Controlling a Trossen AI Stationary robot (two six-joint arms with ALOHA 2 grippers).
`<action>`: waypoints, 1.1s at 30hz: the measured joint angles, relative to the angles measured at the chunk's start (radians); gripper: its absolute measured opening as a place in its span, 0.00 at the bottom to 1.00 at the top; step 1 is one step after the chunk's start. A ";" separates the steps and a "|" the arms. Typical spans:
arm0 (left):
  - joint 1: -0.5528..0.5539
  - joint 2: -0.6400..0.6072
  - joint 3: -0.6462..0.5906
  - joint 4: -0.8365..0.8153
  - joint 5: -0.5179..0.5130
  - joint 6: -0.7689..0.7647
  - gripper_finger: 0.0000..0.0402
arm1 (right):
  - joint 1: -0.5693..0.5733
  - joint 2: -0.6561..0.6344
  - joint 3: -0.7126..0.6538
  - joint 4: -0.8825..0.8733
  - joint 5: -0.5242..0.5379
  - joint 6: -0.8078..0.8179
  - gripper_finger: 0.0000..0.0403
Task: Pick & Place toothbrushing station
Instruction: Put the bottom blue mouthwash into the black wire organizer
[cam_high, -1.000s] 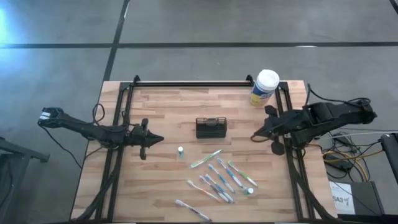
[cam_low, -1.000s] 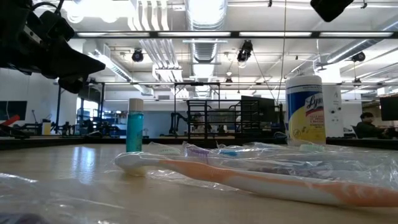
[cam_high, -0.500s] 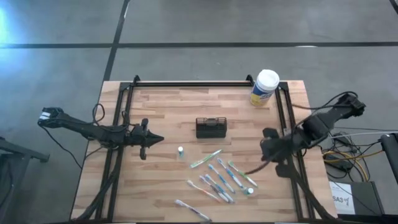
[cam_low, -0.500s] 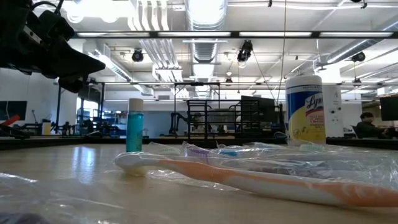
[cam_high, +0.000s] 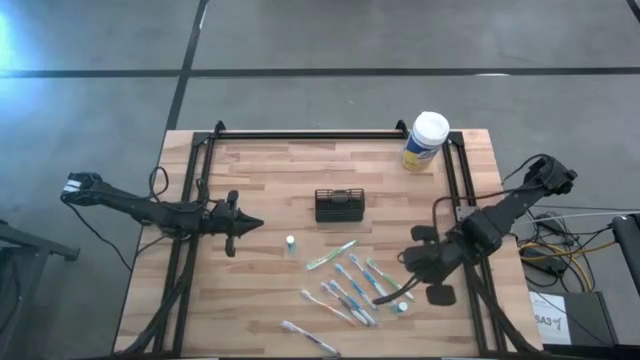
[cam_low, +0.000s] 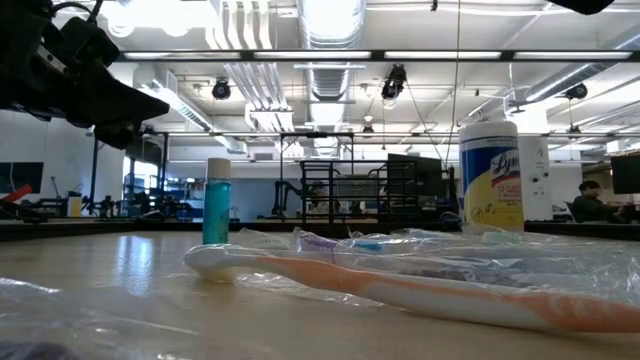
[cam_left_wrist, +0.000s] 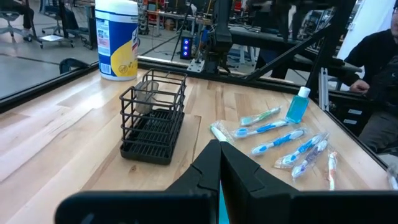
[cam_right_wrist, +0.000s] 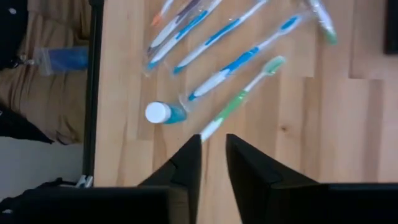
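The toothbrushing station (cam_high: 339, 205) stands mid-table, its long axis running across the table from one arm's side to the other. The right gripper (cam_high: 382, 298) hangs well apart from the station, on the side away from the white-lidded canister (cam_high: 426, 140), over the green toothbrush (cam_right_wrist: 239, 100), fingers slightly parted, holding nothing. The left gripper (cam_high: 257, 224), closed and empty, waits nearer the station, pointing toward it.
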 joint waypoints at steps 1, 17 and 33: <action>0.000 0.000 0.000 0.000 0.000 0.000 0.02 | 0.000 0.014 0.000 0.011 -0.004 0.000 0.23; 0.000 0.000 0.000 0.000 0.000 -0.039 0.02 | 0.072 0.153 -0.001 0.141 -0.071 0.043 0.52; 0.000 0.000 0.000 0.000 -0.030 -0.038 0.02 | 0.135 0.306 -0.001 0.178 -0.007 0.029 0.58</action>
